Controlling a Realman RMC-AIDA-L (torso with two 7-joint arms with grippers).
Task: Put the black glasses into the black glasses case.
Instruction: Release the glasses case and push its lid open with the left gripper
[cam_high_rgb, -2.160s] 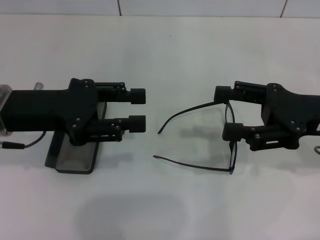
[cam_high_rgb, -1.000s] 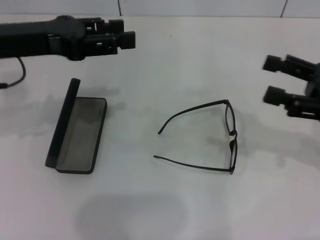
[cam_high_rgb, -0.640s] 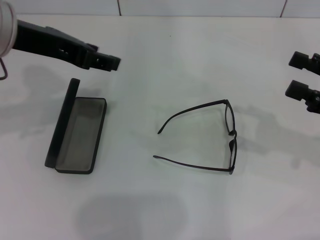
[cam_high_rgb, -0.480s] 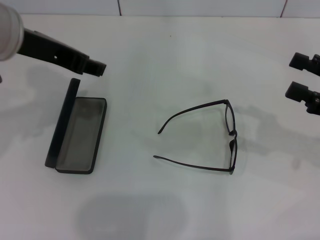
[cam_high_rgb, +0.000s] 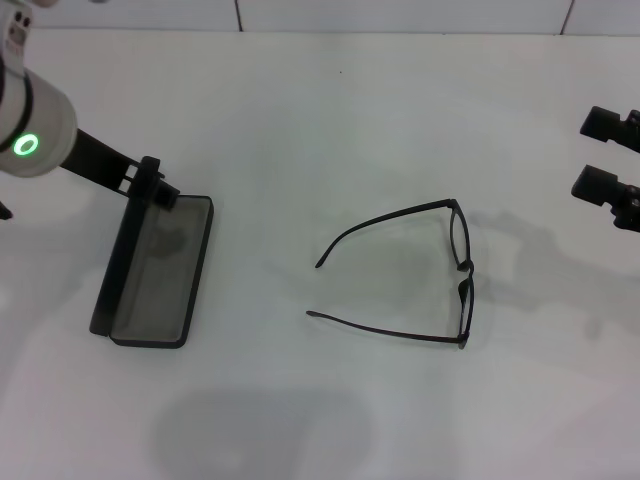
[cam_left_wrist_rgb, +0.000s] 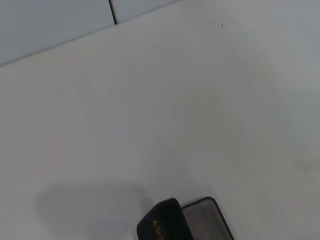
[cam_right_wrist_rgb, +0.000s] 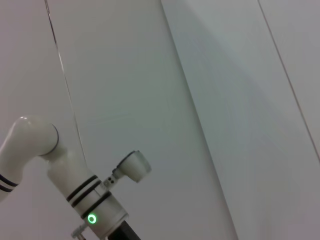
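Observation:
The black glasses (cam_high_rgb: 463, 268) lie unfolded on the white table, right of centre, lens frame to the right and both temple arms reaching left. The black glasses case (cam_high_rgb: 160, 268) lies open at the left, grey lining up, lid standing on edge along its left side. Its corner with orange lettering shows in the left wrist view (cam_left_wrist_rgb: 165, 224). My left gripper (cam_high_rgb: 155, 188) hangs edge-on over the case's far end, touching nothing I can see. Far from the glasses, my right gripper (cam_high_rgb: 600, 152) stands open at the right edge, holding nothing.
The left arm's white joint with a green light (cam_high_rgb: 25, 145) fills the upper left corner; the right wrist view shows it too (cam_right_wrist_rgb: 91, 218). A tiled wall (cam_high_rgb: 400, 15) borders the table's far edge.
The left arm has pulled back to the left, its gripper dropping from the far table to the case's far end. The right gripper withdrew to the right edge. Glasses and case have not moved.

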